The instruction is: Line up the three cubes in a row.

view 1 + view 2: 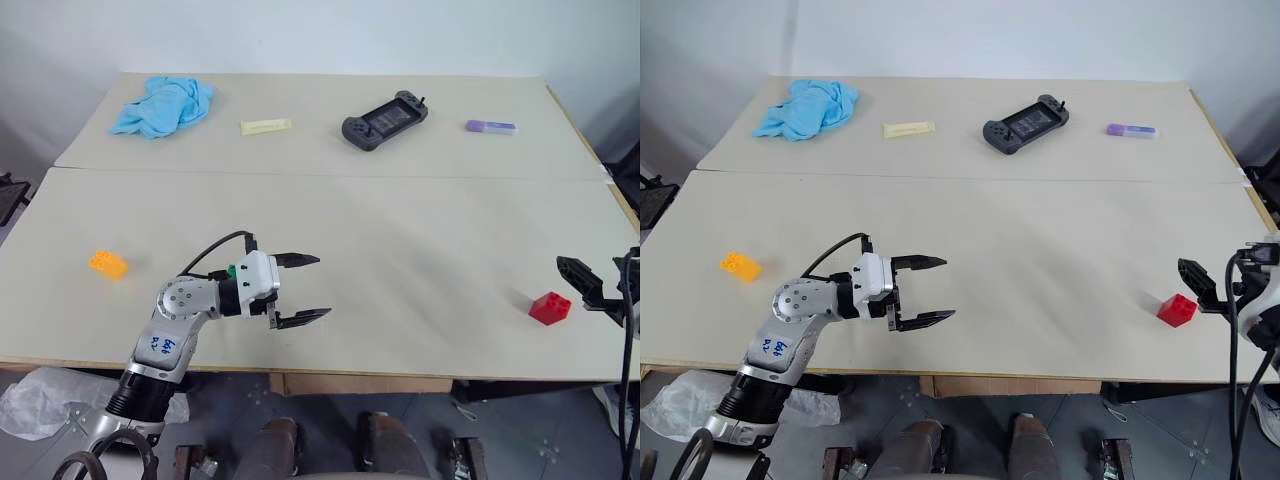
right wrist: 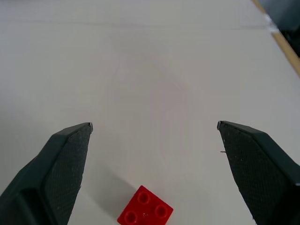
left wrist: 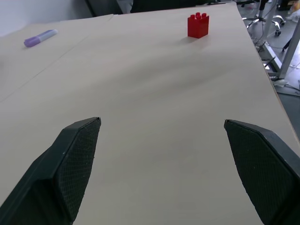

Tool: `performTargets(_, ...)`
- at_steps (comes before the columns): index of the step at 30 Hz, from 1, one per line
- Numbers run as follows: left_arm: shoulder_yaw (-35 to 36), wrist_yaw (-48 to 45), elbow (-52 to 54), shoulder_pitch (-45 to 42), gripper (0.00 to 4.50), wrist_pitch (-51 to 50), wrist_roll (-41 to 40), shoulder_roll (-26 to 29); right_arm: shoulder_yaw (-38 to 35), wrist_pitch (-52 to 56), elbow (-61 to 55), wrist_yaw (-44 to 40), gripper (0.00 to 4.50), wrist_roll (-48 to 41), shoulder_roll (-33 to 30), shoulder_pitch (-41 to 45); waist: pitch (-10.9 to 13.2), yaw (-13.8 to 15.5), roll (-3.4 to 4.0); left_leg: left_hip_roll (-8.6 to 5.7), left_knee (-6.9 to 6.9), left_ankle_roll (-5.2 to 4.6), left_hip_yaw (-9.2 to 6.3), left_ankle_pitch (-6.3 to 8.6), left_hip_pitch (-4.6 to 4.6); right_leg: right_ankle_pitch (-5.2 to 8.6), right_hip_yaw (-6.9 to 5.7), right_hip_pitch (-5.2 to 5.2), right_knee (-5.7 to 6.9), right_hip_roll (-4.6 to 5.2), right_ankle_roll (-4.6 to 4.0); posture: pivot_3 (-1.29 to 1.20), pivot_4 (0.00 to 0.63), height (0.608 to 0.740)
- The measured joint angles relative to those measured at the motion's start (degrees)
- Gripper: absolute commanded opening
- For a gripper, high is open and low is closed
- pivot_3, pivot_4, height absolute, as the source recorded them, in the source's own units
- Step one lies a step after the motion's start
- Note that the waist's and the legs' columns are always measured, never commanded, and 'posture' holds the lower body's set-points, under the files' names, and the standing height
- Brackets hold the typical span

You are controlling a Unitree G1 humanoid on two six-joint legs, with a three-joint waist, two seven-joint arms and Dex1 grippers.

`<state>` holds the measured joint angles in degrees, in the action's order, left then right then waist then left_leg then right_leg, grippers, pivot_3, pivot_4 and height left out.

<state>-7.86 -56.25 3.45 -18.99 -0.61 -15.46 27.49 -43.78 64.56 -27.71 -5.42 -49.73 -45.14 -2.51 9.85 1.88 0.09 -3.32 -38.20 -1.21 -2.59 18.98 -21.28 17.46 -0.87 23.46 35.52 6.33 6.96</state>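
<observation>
both grippers wide and empty, cubes scattered

right now i see my left gripper (image 1: 300, 290) low over the near half of the table (image 1: 400, 240), pointing across toward my right, its two black fingers spread wide with nothing between them. just behind that gripper's white body a small bit of green (image 1: 231, 270) pokes out; i cannot tell whether it is the green cube or part of the arm.

my right gripper (image 2: 152, 171) sits at the near right edge of the table, jaws also wide apart and holding nothing. the red cube (image 1: 549, 307) stands on the table just beside it, studs up; in the right wrist view it lies close in front of the fingers (image 2: 65, 164), between them but clear of both pads.

the orange-yellow cube (image 1: 108, 264) rests on the near left part of the table, well apart from the red one and off to the left of my left arm.

along the far half i see a crumpled blue cloth (image 1: 163, 105) at the left, then a pale yellow flat bar (image 1: 266, 126), a black game controller (image 1: 386, 120), and a purple stick (image 1: 490, 126) at the right.
</observation>
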Motion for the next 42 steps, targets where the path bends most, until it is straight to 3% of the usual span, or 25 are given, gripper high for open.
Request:
performTargets(4, -0.17, 0.0, -0.01, 0.04, 4.48, 0.11, 0.09, -0.54, 2.07, 7.22, 0.38, 4.77, 4.5, 1.04, 0.99, 1.74, 0.0, -0.07, 0.0, -0.05, 0.0, -0.06, 0.04, 0.0, -0.02, -0.03, 0.03, -0.01, 0.02, 0.02, 0.06, 0.0, 0.15, 0.74)
performTargets(13, -1.13, -0.14, -0.77, 0.03, 4.48, 0.77, 0.22, -0.92, 2.85, 18.37, -1.54, 11.26, 4.5, 2.93, 12.18, 5.69, -0.01, -0.51, 0.03, -0.03, 0.01, -0.06, 0.07, -0.02, 0.0, -0.03, 0.05, 0.02, 0.11, -0.03, 0.06, 0.0, 0.15, 0.74)
performTargets(17, -1.13, -0.11, -0.91, 0.04, 4.5, 0.77, 0.22, -0.87, 2.94, 18.48, -2.03, 11.45, 3.64, 5.48, 13.88, 5.34, -0.02, -0.48, 0.03, -0.05, 0.02, -0.07, 0.07, -0.02, 0.0, -0.03, 0.06, 0.02, 0.12, -0.02, 0.06, 0.0, 0.15, 0.74)
performTargets(23, -1.13, -0.09, -0.91, 0.03, 4.5, 0.78, 0.24, -0.83, 3.64, 17.96, -3.29, 10.76, 1.54, 8.18, 15.7, 5.57, -0.02, -0.54, 0.03, -0.04, 0.02, -0.07, 0.07, -0.02, 0.0, -0.03, 0.07, 0.02, 0.13, -0.04, 0.06, 0.0, 0.15, 0.74)
performTargets(26, -1.13, -0.1, -0.91, 0.04, 4.5, 0.8, 0.27, -0.66, 4.84, 17.17, -3.64, 9.46, 1.44, 9.32, 15.62, 5.54, -0.02, -0.54, 0.04, -0.05, 0.02, -0.07, 0.07, -0.02, 0.01, -0.03, 0.07, 0.02, 0.12, -0.05, 0.06, 0.0, 0.15, 0.74)
performTargets(30, -1.11, 0.06, -0.78, 0.32, 4.5, 1.02, 0.4, 0.1, 10.5, 10.15, -3.71, 0.8, 1.44, 9.45, 10.78, 5.46, -0.02, -0.81, 0.04, -0.02, 0.05, -0.07, 0.14, -0.02, 0.02, -0.03, 0.11, 0.06, 0.12, -0.12, 0.06, 0.0, 0.15, 0.74)
performTargets(37, -0.54, 1.5, 1.58, 2.43, 4.5, 0.36, 0.4, 1.58, 25.24, -7.94, 1.03, -24.8, 1.44, 12.29, -3.03, 6.06, 0.01, -0.76, -0.02, -0.01, 0.03, -0.1, 0.15, 0.0, 0.01, -0.04, 0.09, 0.04, 0.02, -0.17, 0.07, 0.0, 0.15, 0.74)
performTargets(42, 1.12, 1.96, 3.56, 3.96, 4.5, -0.59, 0.32, 3.17, 41.63, -24.84, 8.46, -43.64, 1.44, 20.67, -8.38, 16.29, 0.06, -1.18, -0.09, 0.01, 0.0, -0.08, 0.16, 0.0, 0.05, -0.04, 0.0, 0.04, -0.05, -0.15, 0.07, 0.0, 0.15, 0.74)
